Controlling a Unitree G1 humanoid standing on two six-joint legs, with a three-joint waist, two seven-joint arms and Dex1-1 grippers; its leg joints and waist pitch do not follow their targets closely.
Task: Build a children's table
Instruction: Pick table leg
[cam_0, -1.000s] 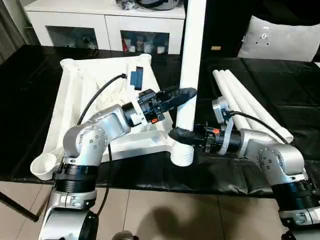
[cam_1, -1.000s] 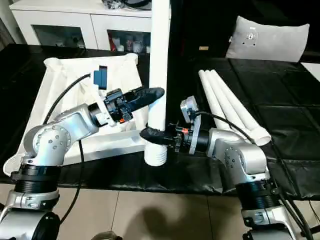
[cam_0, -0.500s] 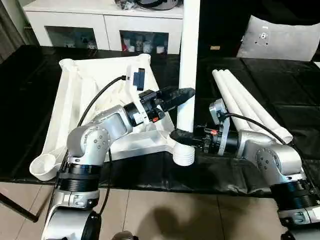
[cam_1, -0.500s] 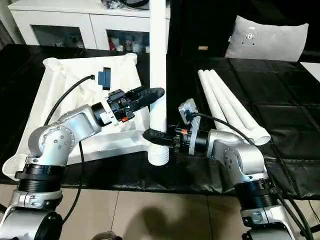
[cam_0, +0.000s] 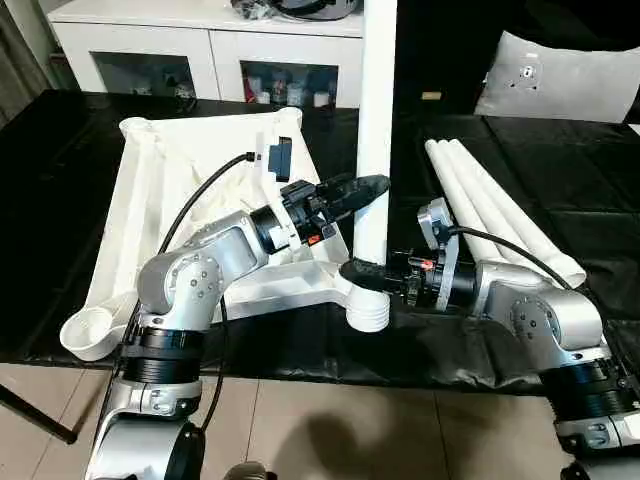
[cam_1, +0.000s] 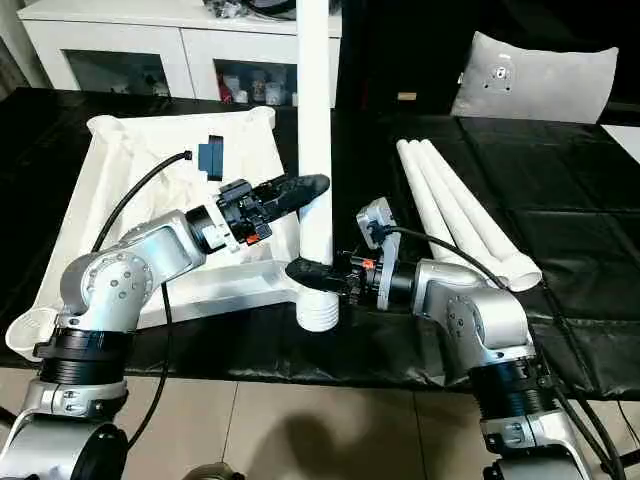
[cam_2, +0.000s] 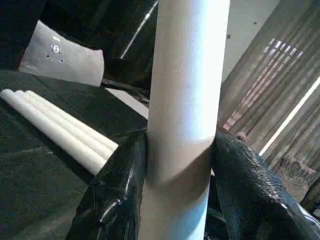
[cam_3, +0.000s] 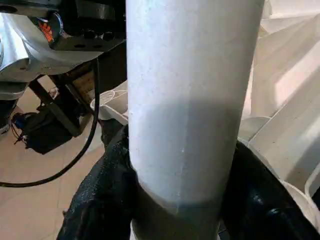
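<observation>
The top (cam_0: 170, 190) lies upside down on the black mat at the left, ribs up, so its round corner sockets face upward to take legs; an empty socket (cam_0: 88, 330) sits at the near left corner. The left gripper (cam_0: 362, 187) reaches across the top and closes on the upright leg (cam_0: 376, 120) partway up its shaft; the left wrist view shows a black finger (cam_2: 117, 185) pressed against each side of the tube, likely to keep it plumb. Below it, the right gripper (cam_0: 362, 272) clamps the same leg just above the near right socket (cam_0: 368, 312), fingers wrapped on both sides, probably to steer and press the foot home. The leg is held out of that socket; its threaded foot is in full view. To the right, 3 spare legs (cam_0: 495, 215) lie side by side on the mat, well apart from the top, within the right arm's reach for later corners. This looks like the 1st of 4 legs.
</observation>
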